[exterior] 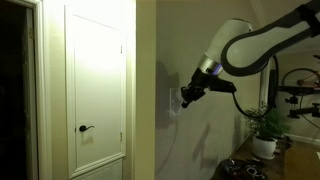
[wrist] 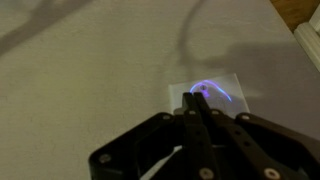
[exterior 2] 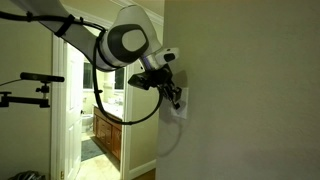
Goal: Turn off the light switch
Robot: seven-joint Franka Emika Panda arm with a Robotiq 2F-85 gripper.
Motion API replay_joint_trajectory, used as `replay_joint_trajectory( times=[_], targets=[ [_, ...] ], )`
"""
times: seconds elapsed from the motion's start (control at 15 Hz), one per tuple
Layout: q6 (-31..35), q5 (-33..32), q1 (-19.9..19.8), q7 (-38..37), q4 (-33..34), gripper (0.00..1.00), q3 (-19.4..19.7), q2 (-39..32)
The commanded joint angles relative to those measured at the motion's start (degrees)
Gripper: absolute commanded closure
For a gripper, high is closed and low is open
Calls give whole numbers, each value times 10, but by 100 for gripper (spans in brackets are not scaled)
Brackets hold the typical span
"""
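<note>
The light switch [wrist: 213, 92] is a small white plate on the beige wall, lit with a faint purple glow in the wrist view. It also shows in both exterior views [exterior: 174, 101] [exterior 2: 183, 105], partly covered by the gripper. My gripper [wrist: 197, 98] is shut, its two fingers pressed together with the tips at or touching the plate. In the exterior views the gripper [exterior: 184, 98] [exterior 2: 176, 95] sits right against the wall at the switch.
A white door [exterior: 95, 85] with a dark lever handle [exterior: 86, 128] stands beside the wall corner. A potted plant [exterior: 265, 128] sits on a cluttered table. A doorway with wooden cabinets [exterior 2: 105, 135] lies beyond the arm.
</note>
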State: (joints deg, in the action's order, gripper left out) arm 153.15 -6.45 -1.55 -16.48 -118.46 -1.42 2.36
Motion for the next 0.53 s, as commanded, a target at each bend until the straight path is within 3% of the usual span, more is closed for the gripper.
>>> replay_joint_trajectory(
  times=[0.0,0.47],
  targets=[
    [-11,-4,3,-16,13,94,2,-4],
    [-4,2,4,-18,31,94,2,-19]
  ],
)
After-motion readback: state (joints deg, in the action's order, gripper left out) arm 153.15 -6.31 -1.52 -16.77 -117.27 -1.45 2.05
